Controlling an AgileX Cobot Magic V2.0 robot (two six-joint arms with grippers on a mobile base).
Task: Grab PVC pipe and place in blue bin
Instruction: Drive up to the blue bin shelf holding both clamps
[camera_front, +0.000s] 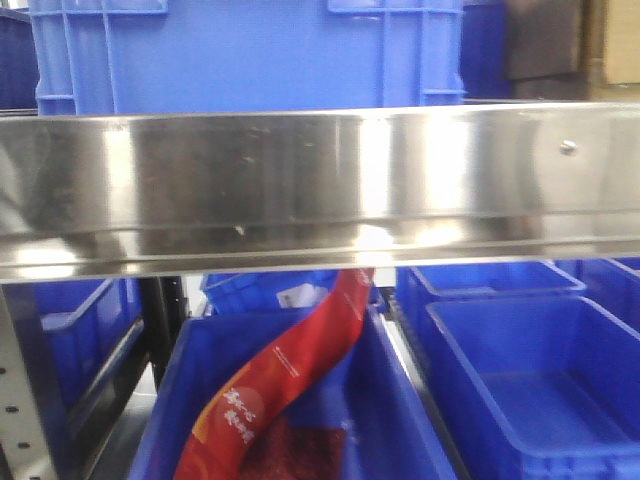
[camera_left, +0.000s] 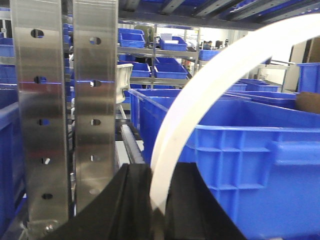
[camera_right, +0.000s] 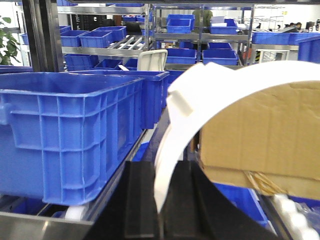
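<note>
Our right gripper (camera_right: 161, 202) clamps the pipe (camera_left: 215, 82); we judge it grabbed, the bin (camera_left: 250, 160) drop not yet done.

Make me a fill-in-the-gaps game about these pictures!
The long packet lying in a bin is ___. In the front view, the empty bin on the right is coloured ___. In the right wrist view, the brown box is made of ___.
Missing words: red, blue, cardboard.
</note>
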